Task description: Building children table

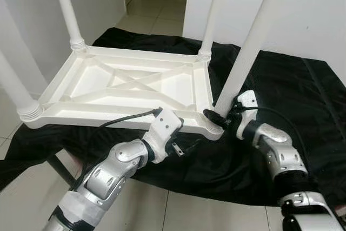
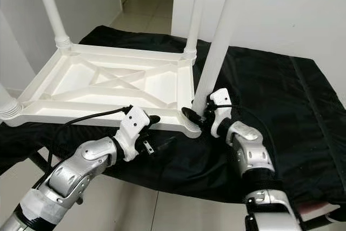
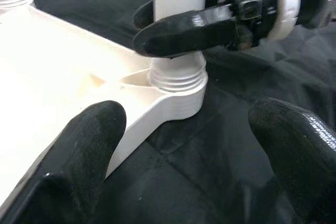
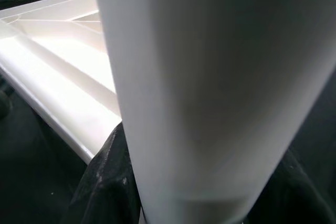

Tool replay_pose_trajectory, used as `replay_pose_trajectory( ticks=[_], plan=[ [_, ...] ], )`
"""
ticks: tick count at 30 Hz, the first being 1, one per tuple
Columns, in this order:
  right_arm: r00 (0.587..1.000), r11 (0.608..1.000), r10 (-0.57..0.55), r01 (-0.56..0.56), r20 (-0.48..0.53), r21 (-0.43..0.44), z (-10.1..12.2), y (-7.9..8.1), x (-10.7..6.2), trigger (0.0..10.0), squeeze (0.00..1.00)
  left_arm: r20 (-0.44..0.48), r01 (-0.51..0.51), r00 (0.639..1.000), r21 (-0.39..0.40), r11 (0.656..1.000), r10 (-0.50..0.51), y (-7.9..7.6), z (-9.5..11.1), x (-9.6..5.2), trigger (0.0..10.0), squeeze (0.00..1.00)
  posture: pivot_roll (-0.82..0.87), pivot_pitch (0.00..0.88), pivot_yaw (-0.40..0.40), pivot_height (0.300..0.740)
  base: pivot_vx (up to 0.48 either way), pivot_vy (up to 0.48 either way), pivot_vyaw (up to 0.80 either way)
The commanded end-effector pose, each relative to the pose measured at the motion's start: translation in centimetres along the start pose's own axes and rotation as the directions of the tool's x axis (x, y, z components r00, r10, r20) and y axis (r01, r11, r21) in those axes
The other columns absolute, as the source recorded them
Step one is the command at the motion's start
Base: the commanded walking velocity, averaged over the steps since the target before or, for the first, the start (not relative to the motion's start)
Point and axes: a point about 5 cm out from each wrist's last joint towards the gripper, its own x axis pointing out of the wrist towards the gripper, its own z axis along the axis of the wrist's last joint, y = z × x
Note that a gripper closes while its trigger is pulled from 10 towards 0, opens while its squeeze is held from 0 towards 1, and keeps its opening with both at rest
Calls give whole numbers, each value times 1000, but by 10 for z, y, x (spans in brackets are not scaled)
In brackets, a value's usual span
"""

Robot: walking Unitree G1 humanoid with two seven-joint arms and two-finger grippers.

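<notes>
A white plastic children's table (image 1: 135, 87) lies upside down on a surface draped in black cloth (image 1: 292, 96), its smooth moulded underside showing raised ribs that cross in an X. Round, slightly tapered white legs rise from ridged, threaded collars at the corners: two far legs (image 1: 67, 6), a near-left one (image 1: 13, 87) and the near-right leg (image 1: 254, 39), which leans up and to the right.

The right gripper (image 1: 223, 116) closes its long black fingers around the base of the near-right leg, just above the collar (image 3: 177, 80); the right wrist view shows the pale matte tube pressed close against the camera. The left gripper (image 3: 184, 145) hovers beside the same corner, low at the table's near edge, its two glossy black fingers (image 3: 89, 145) spread wide with nothing between them; whether either touches the rim is hard to judge.

A black cable (image 1: 116, 120) loops from the left wrist across the table's near rail. Beyond the surface stand white walls (image 1: 319, 9) and a pale tiled floor (image 1: 157, 9) running into a doorway.
</notes>
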Motion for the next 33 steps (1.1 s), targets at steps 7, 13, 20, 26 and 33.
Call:
replay_pose_trajectory(
  ticks=[7,13,20,26,33],
  plan=[
    [934,931,-355,351,24,100,6,15,12,10000,0,-2,106,994,11,994,-106,-5,1,2,10000,0,-34,0,-61,740,0,0,0],
    [821,810,-571,565,-9,159,1,27,9,10000,0,-1,106,994,10,994,-106,-5,1,3,10000,0,-38,0,-57,740,0,0,0],
    [589,570,-806,799,-59,191,-6,41,-5,10000,0,-2,109,994,13,994,-109,-5,2,3,10000,0,-39,0,-51,740,0,0,0],
    [575,558,-816,810,-60,181,-6,43,-9,10000,0,-3,113,994,11,994,-113,-5,2,2,10000,0,-47,0,-47,740,0,0,0],
    [595,581,-803,793,-31,183,-4,38,-14,10000,1000,-3,115,993,9,993,-115,-6,1,3,10000,0,-43,0,-53,740,0,0,0]
  ],
)
